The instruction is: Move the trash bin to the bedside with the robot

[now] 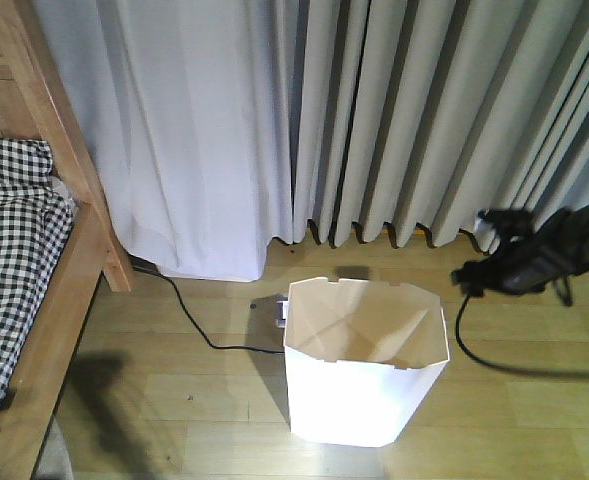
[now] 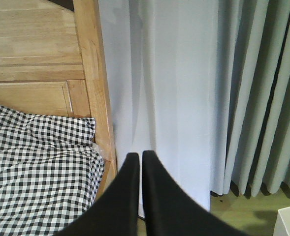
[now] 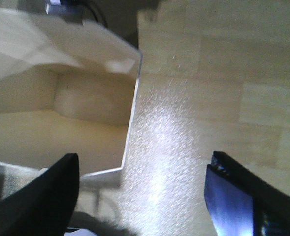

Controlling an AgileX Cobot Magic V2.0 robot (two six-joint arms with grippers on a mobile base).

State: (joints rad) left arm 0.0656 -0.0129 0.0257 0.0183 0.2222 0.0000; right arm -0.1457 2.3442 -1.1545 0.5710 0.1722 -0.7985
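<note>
**bin on floor, right jaws wide, nothing gripped**

between our right gripper [image 3: 142, 189] fingers: bare wood floor [image 3: 209, 98], jaws spread wide, holding nothing. trash bin [image 3: 61, 113] rim sits just inside the left finger, upright. left gripper [image 2: 137, 160] jaws pressed together, empty, bed [image 2: 41, 167] beyond to their left.

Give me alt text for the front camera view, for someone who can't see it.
A tall white trash bin stands open and empty on a wooden floor before grey curtains. A bed with checkered bedding is at the left edge. A black right gripper reaches in from the right, apart from the bin.
</note>
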